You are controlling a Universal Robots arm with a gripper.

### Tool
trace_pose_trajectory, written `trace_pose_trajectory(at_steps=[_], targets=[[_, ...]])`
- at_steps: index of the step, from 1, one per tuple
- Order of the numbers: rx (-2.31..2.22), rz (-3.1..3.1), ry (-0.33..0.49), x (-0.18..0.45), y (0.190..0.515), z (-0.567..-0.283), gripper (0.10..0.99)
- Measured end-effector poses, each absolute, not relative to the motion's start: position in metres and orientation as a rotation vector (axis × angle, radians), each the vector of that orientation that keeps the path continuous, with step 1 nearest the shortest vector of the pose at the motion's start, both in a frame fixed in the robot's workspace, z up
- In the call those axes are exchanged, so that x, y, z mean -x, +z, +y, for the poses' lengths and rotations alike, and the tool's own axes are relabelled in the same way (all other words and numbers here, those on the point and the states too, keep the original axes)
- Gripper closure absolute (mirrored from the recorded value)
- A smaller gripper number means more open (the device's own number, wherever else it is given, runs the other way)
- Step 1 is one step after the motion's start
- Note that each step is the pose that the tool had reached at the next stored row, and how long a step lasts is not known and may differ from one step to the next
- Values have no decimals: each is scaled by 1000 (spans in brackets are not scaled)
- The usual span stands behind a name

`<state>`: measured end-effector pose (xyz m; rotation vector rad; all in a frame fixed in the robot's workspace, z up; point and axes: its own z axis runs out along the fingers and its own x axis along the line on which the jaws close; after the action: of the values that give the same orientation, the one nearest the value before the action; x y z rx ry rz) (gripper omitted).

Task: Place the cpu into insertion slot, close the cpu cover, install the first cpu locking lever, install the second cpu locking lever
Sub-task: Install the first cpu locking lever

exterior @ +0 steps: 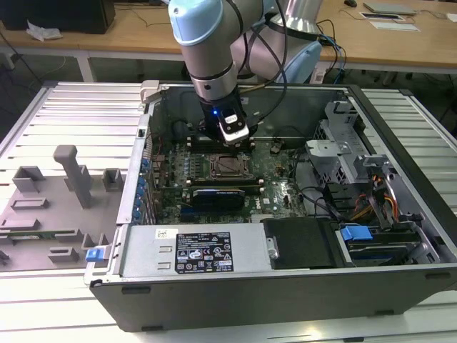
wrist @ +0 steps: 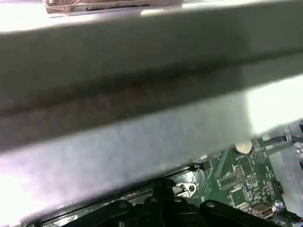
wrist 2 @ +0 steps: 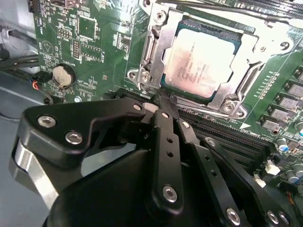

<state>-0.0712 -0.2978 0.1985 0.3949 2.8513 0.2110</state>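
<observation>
The gripper [exterior: 233, 145] hung inside the open computer case [exterior: 235, 300]. In the exterior view it sat at 12 o'clock of the insertion slot [exterior: 227, 166], and the arm's wrist covered its tips. In the second wrist view its fingers [wrist 2: 163, 127] were drawn narrow, tip to tip, at the edge of the cpu cover [wrist 2: 226, 97]. Whether they nipped anything thin could not be told. The cpu [wrist 2: 199, 61] lay in the slot, framed by the flat-lying cover's window. In the first wrist view, a blurred grey surface [wrist: 142, 94] hid most of the motherboard [wrist: 241, 184].
</observation>
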Motion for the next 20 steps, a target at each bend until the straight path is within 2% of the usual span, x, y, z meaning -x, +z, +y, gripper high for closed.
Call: trace_pose_trajectory(at_steps=[20], targets=[[-395, 2851, 211, 70, 209, -291, 980]])
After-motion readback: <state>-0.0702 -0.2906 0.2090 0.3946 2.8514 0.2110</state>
